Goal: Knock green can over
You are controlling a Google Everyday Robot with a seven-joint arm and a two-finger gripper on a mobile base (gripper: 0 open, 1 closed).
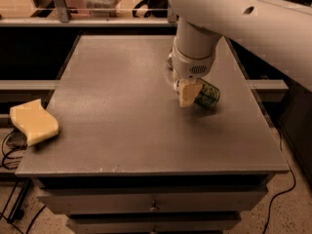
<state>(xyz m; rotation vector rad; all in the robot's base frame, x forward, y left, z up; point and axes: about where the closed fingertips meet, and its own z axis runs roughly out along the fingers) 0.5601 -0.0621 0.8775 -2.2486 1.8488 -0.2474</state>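
Observation:
The green can, green with pale swirl markings, lies tilted on its side on the grey table, right of centre. My gripper hangs from the white arm directly over the table and touches the can's left end. The gripper covers the can's left part, and I cannot see the can's top.
A yellow sponge lies at the table's front left edge. A metal rail and shelving run behind the table. Drawers sit below the front edge. Cables lie on the floor at both sides.

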